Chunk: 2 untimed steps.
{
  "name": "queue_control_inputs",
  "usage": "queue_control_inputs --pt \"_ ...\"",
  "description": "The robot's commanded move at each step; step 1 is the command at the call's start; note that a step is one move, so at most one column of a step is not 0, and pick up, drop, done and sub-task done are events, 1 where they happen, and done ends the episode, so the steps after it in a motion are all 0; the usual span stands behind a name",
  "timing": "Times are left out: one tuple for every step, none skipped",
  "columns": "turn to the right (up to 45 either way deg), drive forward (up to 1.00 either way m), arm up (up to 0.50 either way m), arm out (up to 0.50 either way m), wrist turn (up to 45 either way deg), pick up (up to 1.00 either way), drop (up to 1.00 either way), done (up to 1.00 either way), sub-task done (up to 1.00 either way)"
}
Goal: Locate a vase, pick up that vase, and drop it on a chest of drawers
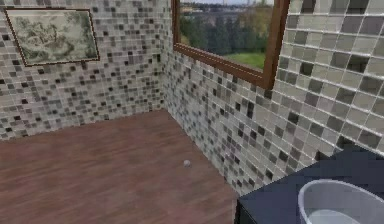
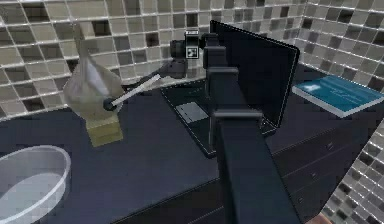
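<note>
Floor [image 1: 100, 170]: bare wood, open at the forward view's left, bounded by mosaic-tiled walls.
Bowl [image 2: 30, 180]: pale, round, cut off at the edge.
Vase [image 2: 90, 85]: grey, narrow-necked, standing on the dark countertop [image 2: 150, 150].
Gripper [image 2: 115, 100]: thin fingers at the vase; contact and whether it holds anything cannot be told.
Laptop [image 2: 255, 65]: open, partly behind the arm.
Book [image 2: 340, 95]: teal, flat.

Framed picture [image 1: 52, 36], window [image 1: 225, 32], grey bowl [image 2: 18, 172], open laptop [image 2: 265, 75], teal book [image 2: 340, 95]

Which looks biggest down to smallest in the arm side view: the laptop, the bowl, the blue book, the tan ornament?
1. Laptop
2. Tan ornament and bowl: they look alike, and the picture's edge cuts the bowl
3. Blue book, though it lies farther away
</note>
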Motion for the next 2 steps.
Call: queue_control_inputs --pt "0.0 0.00 0.00 0.00 45.0 0.00 0.00 0.00 0.00" --pt "0.0 0.00 0.00 0.00 39.0 0.00 0.00 0.00 0.00"
